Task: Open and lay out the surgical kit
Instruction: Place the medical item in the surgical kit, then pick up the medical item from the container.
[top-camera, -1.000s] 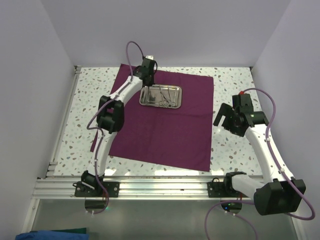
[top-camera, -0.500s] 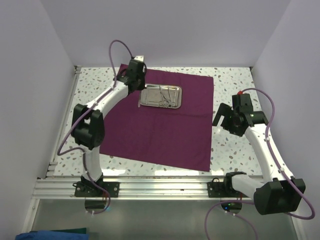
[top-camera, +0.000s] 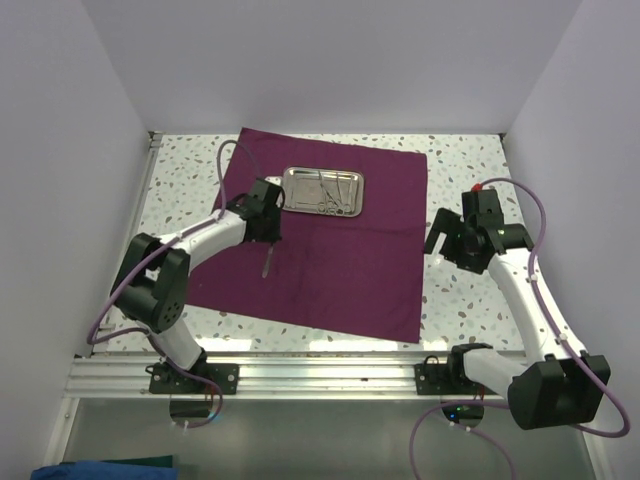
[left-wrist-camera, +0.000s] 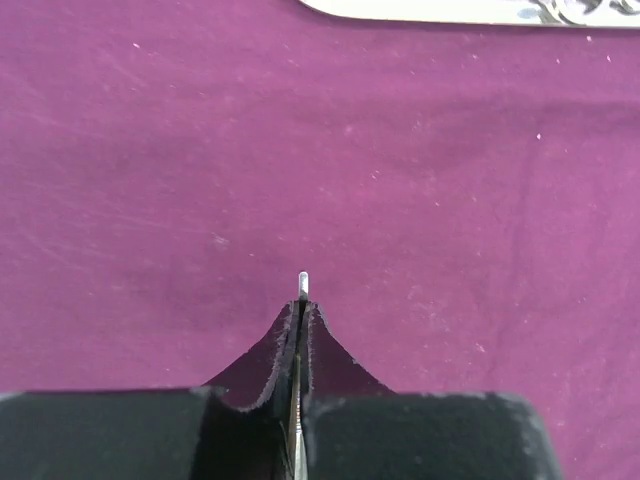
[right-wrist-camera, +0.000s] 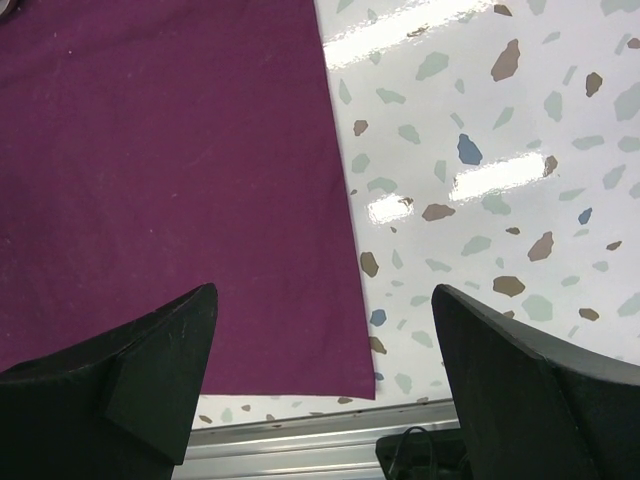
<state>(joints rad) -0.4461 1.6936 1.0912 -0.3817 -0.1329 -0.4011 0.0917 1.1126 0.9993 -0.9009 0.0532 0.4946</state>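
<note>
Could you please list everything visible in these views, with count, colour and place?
cloth: 1, purple, spread flat, centre
tray: 1, shiny steel, on the cloth's far part
instruments: several, silver, in the tray
held instrument: 1, thin silver, pinched over the cloth
table: 1, white speckled, under the cloth
left tool: 1, black, shut on the held instrument, near the tray
right tool: 1, black, open, over the cloth's right edge

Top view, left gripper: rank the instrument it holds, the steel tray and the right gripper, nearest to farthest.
1. thin silver instrument: clamped in the left gripper, pointing toward the near edge.
2. steel tray: just beyond, to the right.
3. right gripper: far right, by the right edge of the cloth.
</note>
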